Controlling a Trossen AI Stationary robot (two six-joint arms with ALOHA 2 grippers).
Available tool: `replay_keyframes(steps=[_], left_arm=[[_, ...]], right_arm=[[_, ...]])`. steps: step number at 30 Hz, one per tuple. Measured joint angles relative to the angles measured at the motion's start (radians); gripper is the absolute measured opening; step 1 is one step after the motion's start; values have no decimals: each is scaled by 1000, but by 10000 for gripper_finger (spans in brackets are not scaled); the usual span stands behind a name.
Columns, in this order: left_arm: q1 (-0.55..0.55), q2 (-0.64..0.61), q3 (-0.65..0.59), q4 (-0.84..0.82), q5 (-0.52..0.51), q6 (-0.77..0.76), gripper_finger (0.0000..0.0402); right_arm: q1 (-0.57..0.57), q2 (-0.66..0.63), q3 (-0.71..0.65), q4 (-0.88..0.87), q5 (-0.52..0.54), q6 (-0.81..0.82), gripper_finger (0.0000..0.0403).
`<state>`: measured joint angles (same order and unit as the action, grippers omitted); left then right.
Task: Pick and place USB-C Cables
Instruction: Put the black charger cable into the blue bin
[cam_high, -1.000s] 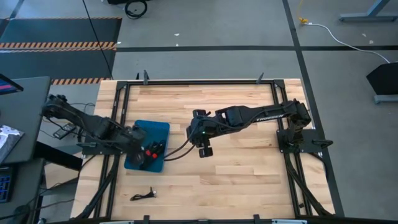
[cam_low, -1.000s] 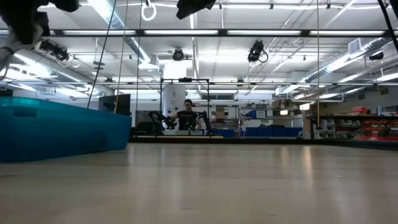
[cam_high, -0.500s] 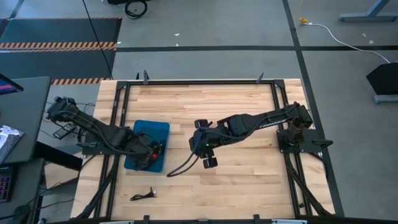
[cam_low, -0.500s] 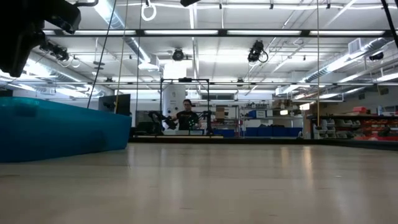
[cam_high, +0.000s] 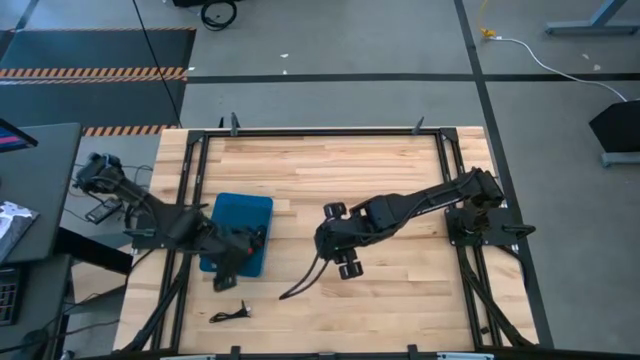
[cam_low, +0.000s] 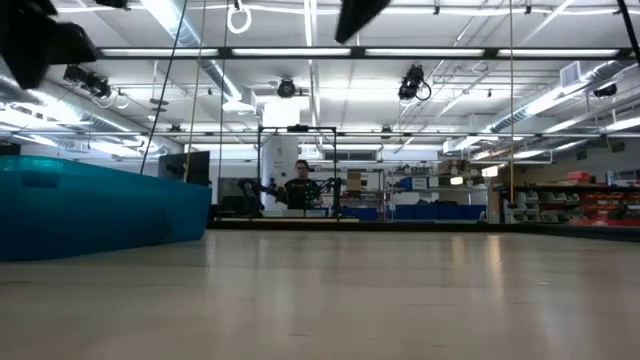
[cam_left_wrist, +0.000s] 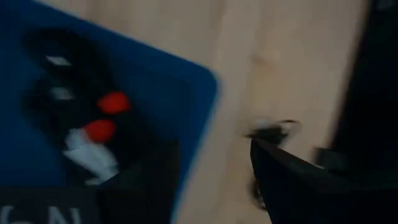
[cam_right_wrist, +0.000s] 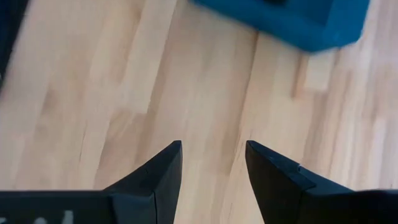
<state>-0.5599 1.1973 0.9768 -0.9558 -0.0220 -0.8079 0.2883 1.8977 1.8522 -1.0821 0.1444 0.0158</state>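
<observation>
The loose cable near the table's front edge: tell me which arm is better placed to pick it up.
Left. The left hand hovers over the blue bin's front edge, short of the loose cable. The right hand is open and empty but sits farther off, near the table's middle.

overhead view, table-level view, wrist views sharing blue bin (cam_high: 240, 222)

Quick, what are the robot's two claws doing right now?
Left gripper: part open.
Right gripper: open, holding nothing, above bare table.
</observation>
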Motion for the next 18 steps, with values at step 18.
replay_keyframes(steps=[18], left_arm=[[-328,216,0,199,53,-437,190]], right_arm=[[-3,0,-141,-4,48,71,181]])
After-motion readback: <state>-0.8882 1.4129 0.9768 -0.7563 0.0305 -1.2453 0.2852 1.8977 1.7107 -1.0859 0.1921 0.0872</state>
